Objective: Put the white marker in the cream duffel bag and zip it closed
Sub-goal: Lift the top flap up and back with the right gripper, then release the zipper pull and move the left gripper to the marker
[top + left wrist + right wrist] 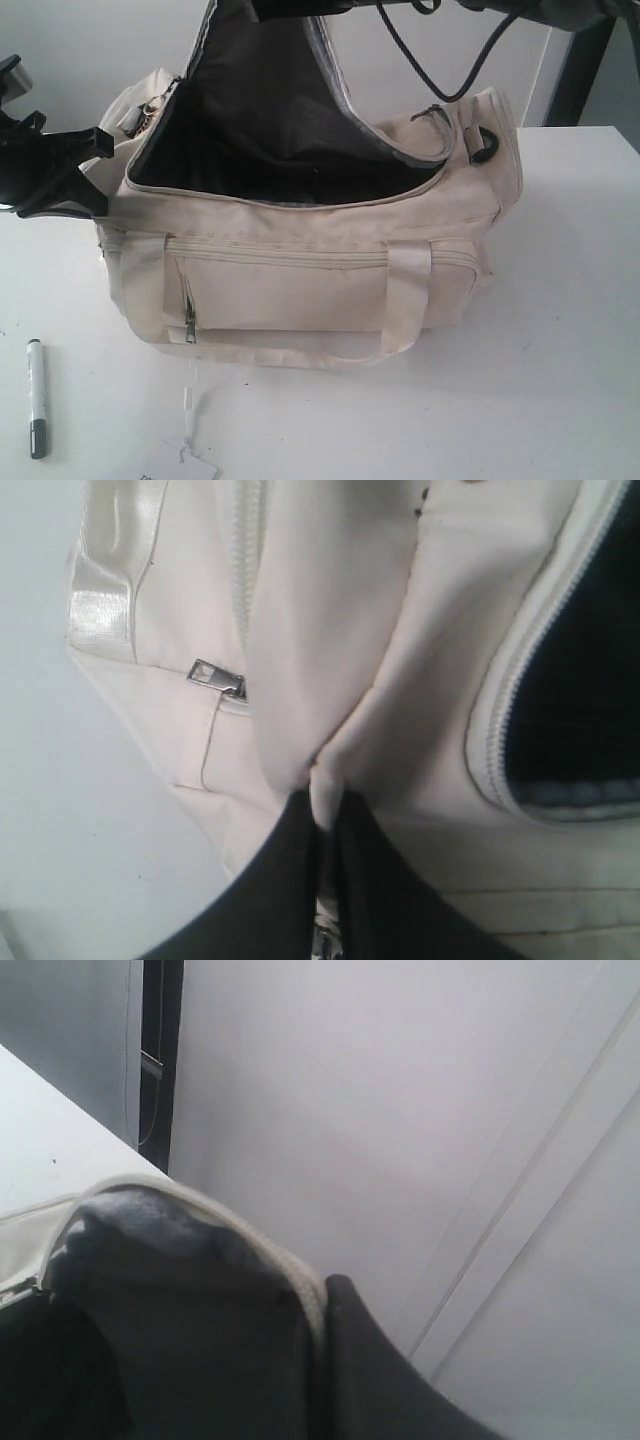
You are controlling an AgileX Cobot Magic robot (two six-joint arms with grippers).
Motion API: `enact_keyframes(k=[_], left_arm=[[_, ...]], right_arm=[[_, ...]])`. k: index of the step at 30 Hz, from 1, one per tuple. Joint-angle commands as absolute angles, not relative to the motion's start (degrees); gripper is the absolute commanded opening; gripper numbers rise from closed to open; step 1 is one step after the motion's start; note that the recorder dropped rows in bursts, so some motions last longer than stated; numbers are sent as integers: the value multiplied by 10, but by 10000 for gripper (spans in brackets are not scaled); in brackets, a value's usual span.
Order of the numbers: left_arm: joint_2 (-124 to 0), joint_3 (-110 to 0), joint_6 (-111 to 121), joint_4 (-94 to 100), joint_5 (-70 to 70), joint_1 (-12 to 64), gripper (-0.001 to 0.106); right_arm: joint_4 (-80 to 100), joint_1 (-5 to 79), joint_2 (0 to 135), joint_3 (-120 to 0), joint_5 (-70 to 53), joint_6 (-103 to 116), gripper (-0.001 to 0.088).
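The white marker (36,398) is seen lying flat on the surface (560,350) near its front left corner, well apart from the cream duffel bag (300,290). It is a slim white barrel with a dark grey cap at the near end. The bag, of soft matte cream fabric with glossy satin straps (405,300), is set in the middle. Its curved top zip is undone and the dark-lined flap (260,80) is lifted upright. A fold of cream cloth at the bag's left end is pinched by the left gripper (325,812), whose jaws are clamped on it. The flap's zip edge is gripped by the right gripper (318,1355), jaws closed on it. A metal zip pull (190,332) hangs at the front pocket. A paper tag (188,464) lies on the smooth white surface. A plain pale wall (80,40) is seen behind.
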State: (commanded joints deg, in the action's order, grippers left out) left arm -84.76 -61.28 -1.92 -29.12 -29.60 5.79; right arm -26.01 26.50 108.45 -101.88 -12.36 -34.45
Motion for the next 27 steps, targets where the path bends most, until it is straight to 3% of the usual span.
enact_keyframes(k=[5,7,10,14,27], left_arm=[[-848,-613,-19,-291,-295,58,36],[-848,-613,-19,-291,-294,58,155],[-848,-613,-19,-291,-291,58,456],[-841,-614,-19,-290,-302,58,663],[-740,-614,-29,-195,-322,58,672]], right_arm=[[-260,263,1085,-1019,-126,-342,0],[-260,263,1085,-1019,-126,-342,0],[-260,263,1085,-1019,-128,-342,0],[-260,263,1085,-1019,-128,-342,0],[-260,263,1085,-1019,-127,-342,0]])
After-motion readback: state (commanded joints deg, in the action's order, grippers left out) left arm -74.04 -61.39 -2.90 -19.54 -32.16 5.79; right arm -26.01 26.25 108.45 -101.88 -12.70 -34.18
